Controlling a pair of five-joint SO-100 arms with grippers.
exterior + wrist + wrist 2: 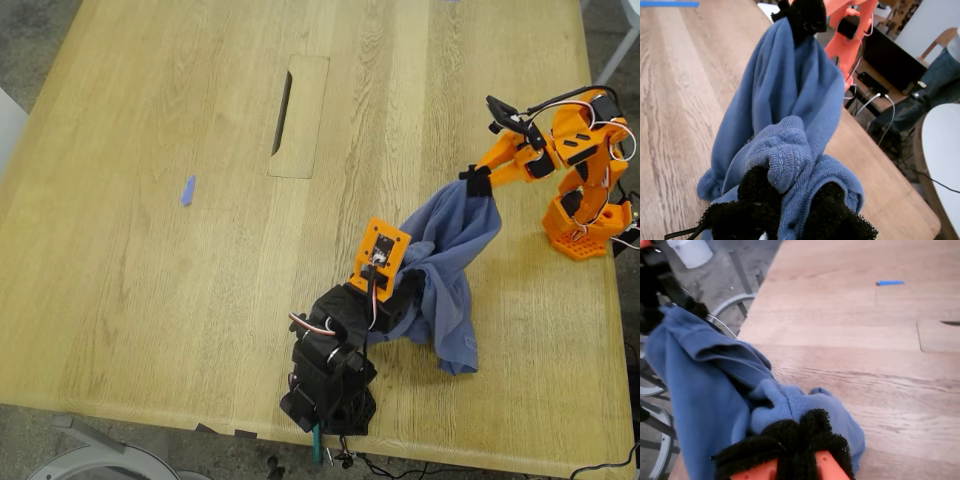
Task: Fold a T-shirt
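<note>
- T-shirt (452, 262), slate-blue, bunched into a sagging rope, strung between 2 grippers in the lower right of the exterior view; lowest fold resting on the table (150, 300) near its front edge.
- Print on the chest: hidden in the folds, cannot tell.
- Upper end of the cloth pinched by my second gripper (478, 182), the orange arm's black-padded tip, right of centre in the exterior view; jaws clenched on the fabric.
- Same grasp in the second wrist view: black pads (817, 427) pressed together at my second gripper (800, 432), with a wad of T-shirt (705, 390) bulging just ahead.
- Lower end held by my first gripper (398, 297), on the black arm at bottom centre of the exterior view; jaws clamped around a thick knot of cloth.
- In the first wrist view, T-shirt (790, 90) squeezed between 2 black pads (757, 187) of my first gripper (790, 195), stretching up to my second gripper (807, 15) at top centre.
- Small blue scrap (188, 190) lying on bare wood in the left half of the exterior view, well apart from the shirt; seen also at upper right of the second wrist view (889, 283).
- Rectangular inset panel (300, 115) with a dark slot, upper centre of the exterior view.
</note>
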